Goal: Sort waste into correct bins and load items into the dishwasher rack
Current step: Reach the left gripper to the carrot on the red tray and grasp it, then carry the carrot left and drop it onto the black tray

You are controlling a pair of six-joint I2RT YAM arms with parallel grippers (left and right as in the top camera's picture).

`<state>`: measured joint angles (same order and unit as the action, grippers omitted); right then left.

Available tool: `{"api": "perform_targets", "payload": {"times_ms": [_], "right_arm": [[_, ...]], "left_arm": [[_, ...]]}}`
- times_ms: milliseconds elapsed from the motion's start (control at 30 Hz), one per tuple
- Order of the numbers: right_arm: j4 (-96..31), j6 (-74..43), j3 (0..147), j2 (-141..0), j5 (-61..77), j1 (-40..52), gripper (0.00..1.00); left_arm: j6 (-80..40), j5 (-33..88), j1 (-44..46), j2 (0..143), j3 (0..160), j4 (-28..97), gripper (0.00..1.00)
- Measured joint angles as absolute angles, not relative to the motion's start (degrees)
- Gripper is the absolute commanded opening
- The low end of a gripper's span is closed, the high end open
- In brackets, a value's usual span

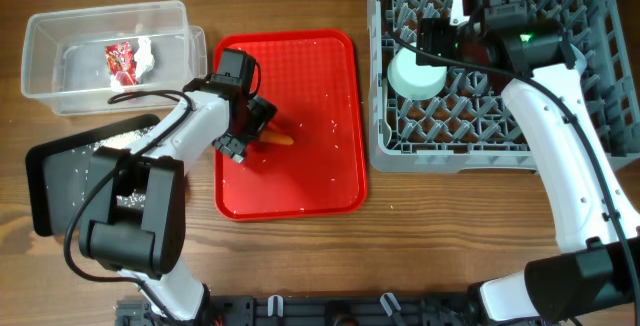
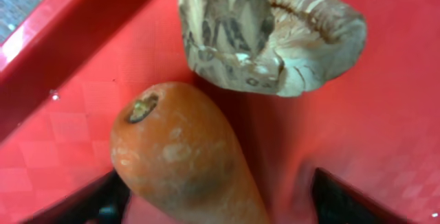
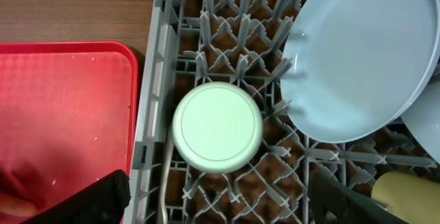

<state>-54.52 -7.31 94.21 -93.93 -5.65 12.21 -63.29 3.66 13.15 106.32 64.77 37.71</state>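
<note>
**Carrot** (image 2: 179, 155): orange, smooth skin with pale scuffs, lying flat on the red tray (image 1: 320, 86). In the overhead view its long axis runs roughly left to right, with one end showing to the right of the gripper. In the left wrist view the rounded crown end, which has a dark stem scar, points to the upper left, and the body runs back between the fingers.

**Left gripper** (image 1: 250, 131): the arm reaches in over the tray's left half with the wrist bent downward. The jaws are spread, one on each side of the carrot, and a gap shows on one side. No grip is made.

**Food lump** (image 2: 275, 35): brownish, wrinkled and cupped, just beyond the carrot's crown on the tray.

**Right gripper** (image 3: 220, 183): held above the dishwasher rack (image 1: 390, 146) with the fingers wide apart and nothing between them.

**Rack contents**: grey plastic grid of pegs holding a pale green bowl (image 3: 217, 129) upside down, a pale blue plate (image 3: 364, 52) leaning on edge, and a yellow cup (image 3: 412, 189) at the corner of the view.

**Clear tub** (image 1: 60, 86): holds a red wrapper (image 1: 120, 61) and a white tissue (image 1: 145, 54).

**Black tray** (image 1: 60, 166): shallow, holding scattered rice (image 1: 120, 138).
</note>
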Motion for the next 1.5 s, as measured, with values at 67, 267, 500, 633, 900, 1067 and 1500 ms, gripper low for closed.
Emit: {"api": "perform_targets", "payload": {"times_ms": [67, 267, 500, 633, 900, 1067, 1500], "right_arm": [[-54.83, -7.31, 94.21, -93.93, -5.65, 12.21, 0.85], [-55.16, -7.33, 94.21, -93.93, -5.65, 12.21, 0.85], [-55.24, -7.35, 94.21, -93.93, -5.65, 12.21, 0.85], [-55.24, -7.49, 94.21, -93.93, -5.65, 12.21, 0.85], [-55.24, -7.51, 94.21, -93.93, -5.65, 12.21, 0.85], [-55.24, -7.51, 94.21, -93.93, -5.65, 12.21, 0.85], [-55.24, -7.51, 94.21, -93.93, -5.65, 12.21, 0.85]], "left_arm": [[-63.42, 3.36, 13.15, 106.63, 64.79, 38.2, 0.49], [-63.35, 3.2, 13.15, 106.85, 64.79, 40.84, 0.34], [-63.31, 3.03, 13.15, 106.87, 64.9, 44.34, 0.25], [-63.26, 3.01, 13.15, 106.87, 65.19, 47.51, 0.15], [-59.88, 1.83, 12.56, 106.02, 65.17, 50.43, 0.04], [-58.26, -2.09, 9.39, 101.25, 65.04, 53.95, 0.06], [-57.47, -13.02, -9.58, 89.45, 65.04, 59.13, 0.04]]}}
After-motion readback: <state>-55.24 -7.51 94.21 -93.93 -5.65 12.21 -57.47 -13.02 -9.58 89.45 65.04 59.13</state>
